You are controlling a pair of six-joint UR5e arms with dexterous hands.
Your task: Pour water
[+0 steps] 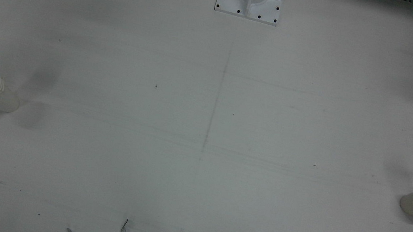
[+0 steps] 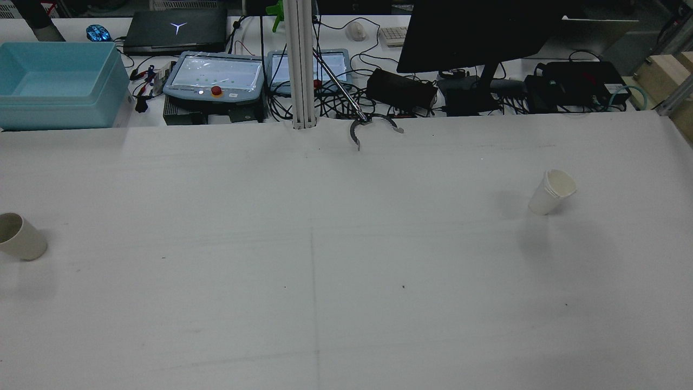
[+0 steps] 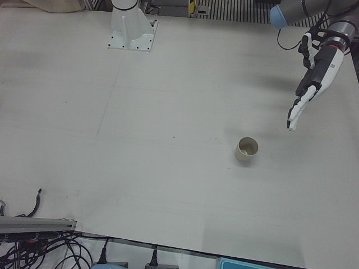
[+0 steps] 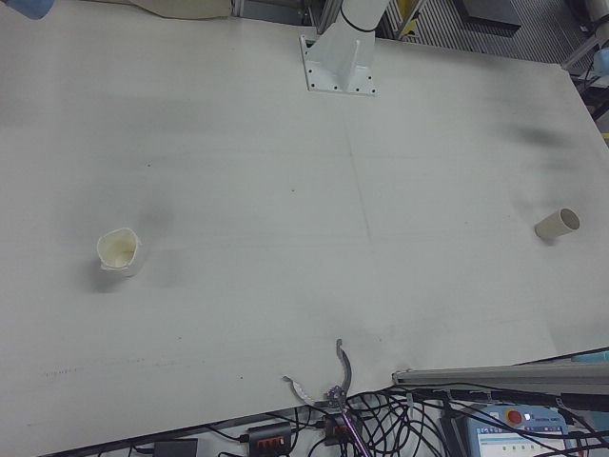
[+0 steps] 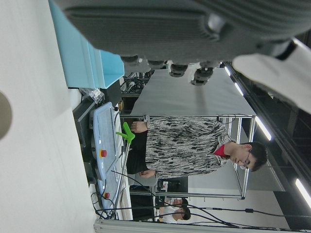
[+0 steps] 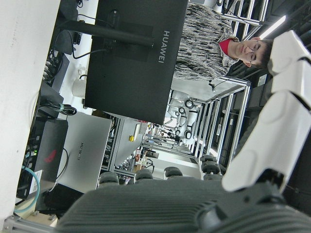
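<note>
Two paper cups stand upright, far apart on the white table (image 2: 346, 260). One plain cup (image 3: 247, 149) is on my left side, also seen at the table's edge as the left cup (image 2: 21, 236). The other cup (image 2: 552, 192), with stacked rims and a cream inside, stands on my right side and shows as the rimmed cup (image 4: 121, 251). My left hand (image 3: 311, 84) hangs open, fingers stretched nearly level, above and outward of the plain cup, holding nothing. My right hand (image 6: 194, 204) appears only in its own view, fingers (image 6: 277, 131) extended, nothing in it.
A white arm pedestal (image 1: 249, 2) is bolted at the robot's side of the table. At the operators' edge are a metal post (image 2: 300, 65), a curved metal clamp (image 2: 373, 127), teach pendants (image 2: 216, 76), a blue bin (image 2: 54, 81) and a monitor (image 2: 476, 32). A person (image 5: 194, 150) stands behind them.
</note>
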